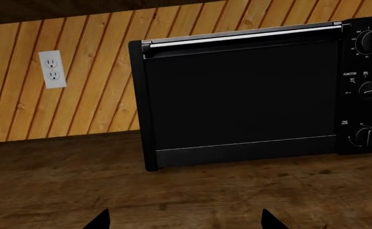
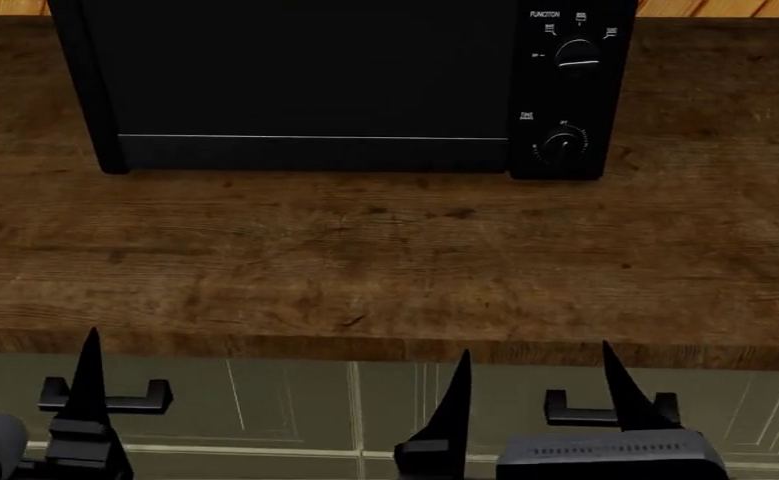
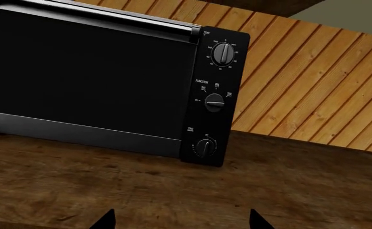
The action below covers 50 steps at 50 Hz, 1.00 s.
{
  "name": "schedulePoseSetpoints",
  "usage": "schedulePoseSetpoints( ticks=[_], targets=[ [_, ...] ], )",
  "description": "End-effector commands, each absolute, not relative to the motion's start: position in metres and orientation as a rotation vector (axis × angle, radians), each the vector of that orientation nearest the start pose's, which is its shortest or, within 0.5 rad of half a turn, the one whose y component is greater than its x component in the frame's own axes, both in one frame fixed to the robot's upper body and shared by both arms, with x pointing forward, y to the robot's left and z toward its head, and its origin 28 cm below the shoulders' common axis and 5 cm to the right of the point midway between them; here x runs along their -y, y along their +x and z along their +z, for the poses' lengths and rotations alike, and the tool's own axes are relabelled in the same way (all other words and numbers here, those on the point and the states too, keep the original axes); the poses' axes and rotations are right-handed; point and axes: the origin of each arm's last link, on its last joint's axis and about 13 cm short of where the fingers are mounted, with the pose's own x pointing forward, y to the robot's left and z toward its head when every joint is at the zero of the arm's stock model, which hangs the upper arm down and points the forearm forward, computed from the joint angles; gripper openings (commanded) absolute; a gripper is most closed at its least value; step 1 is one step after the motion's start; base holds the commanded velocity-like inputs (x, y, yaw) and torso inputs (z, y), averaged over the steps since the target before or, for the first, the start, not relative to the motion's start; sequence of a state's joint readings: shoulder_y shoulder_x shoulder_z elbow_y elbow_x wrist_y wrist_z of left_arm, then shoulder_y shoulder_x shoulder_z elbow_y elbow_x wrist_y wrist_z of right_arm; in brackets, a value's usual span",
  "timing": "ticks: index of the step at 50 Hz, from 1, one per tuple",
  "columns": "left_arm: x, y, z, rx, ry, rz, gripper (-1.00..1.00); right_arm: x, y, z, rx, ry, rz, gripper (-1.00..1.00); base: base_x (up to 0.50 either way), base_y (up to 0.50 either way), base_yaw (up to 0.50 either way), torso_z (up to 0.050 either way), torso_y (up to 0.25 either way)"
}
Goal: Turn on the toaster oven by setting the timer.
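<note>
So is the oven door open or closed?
Closed. The toaster oven has its dark glass door sitting flat against the front, with the silver handle bar up along the top edge.

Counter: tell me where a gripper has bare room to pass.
The wooden counter is bare from its front edge to the toaster oven, and bare again on the oven's right, toward the plank wall. Nothing crowds the timer. Both grippers, left and right, hover before the edge.

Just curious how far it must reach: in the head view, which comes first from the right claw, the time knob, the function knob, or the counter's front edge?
From the right claw:
1. Counter's front edge, just ahead.
2. Timer, lowest knob on the toaster oven.
3. Function knob, above it.
</note>
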<state>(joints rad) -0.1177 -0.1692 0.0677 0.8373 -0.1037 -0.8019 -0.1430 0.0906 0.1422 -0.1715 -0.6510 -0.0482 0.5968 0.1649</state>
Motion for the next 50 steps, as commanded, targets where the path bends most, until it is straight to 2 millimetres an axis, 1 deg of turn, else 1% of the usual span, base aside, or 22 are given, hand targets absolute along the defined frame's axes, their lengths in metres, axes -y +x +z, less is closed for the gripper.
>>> schedulePoseSetpoints(
  ticks=[1,7,11,16,21,36,38,42,46,48,50],
  targets=[
    [-0.215,0.198,0.160,0.164,0.084,0.014,1.00,0.095,0.217,0.129,0.133,-0.143,-0.040,1.00,0.00,0.00,0.00,0.050,0.004],
    [-0.220,0.204,0.163,0.169,0.080,0.044,1.00,0.099,0.235,0.135,0.111,-0.144,-0.060,1.00,0.00,0.00,0.00,0.050,0.005],
    [-0.225,0.208,0.165,0.174,0.072,0.071,1.00,0.102,0.246,0.134,0.091,-0.135,-0.065,1.00,0.44,0.00,0.00,0.050,0.006],
    [-0.228,0.207,0.165,0.177,0.063,0.086,1.00,0.102,0.246,0.133,0.095,-0.134,-0.065,1.00,0.50,0.00,0.00,0.050,0.007],
    [-0.225,0.208,0.158,0.161,0.059,0.075,1.00,0.102,0.248,0.132,0.090,-0.138,-0.074,1.00,0.50,0.00,0.00,0.050,0.006],
    [-0.227,0.204,0.155,0.157,0.068,0.107,1.00,0.105,0.247,0.130,0.085,-0.155,-0.124,1.00,0.48,0.00,0.00,0.050,0.006],
    [-0.228,0.204,0.153,0.145,0.060,0.116,1.00,0.105,0.244,0.129,0.097,-0.164,-0.122,1.00,0.00,0.00,0.00,0.000,0.000],
    [-0.228,0.201,0.150,0.138,0.068,0.122,1.00,0.109,0.246,0.127,0.088,-0.159,-0.137,1.00,0.00,0.00,0.00,0.000,0.000],
    [-0.228,0.196,0.148,0.131,0.072,0.123,1.00,0.110,0.244,0.127,0.085,-0.157,-0.134,1.00,0.00,0.00,0.00,0.000,0.000],
    [-0.228,0.192,0.146,0.127,0.070,0.123,1.00,0.110,0.243,0.128,0.090,-0.158,-0.130,1.00,0.43,0.00,0.00,0.000,0.000],
    [-0.229,0.194,0.142,0.115,0.072,0.127,1.00,0.109,0.245,0.126,0.081,-0.180,-0.146,1.00,0.25,0.00,0.00,0.000,0.000]
  ],
)
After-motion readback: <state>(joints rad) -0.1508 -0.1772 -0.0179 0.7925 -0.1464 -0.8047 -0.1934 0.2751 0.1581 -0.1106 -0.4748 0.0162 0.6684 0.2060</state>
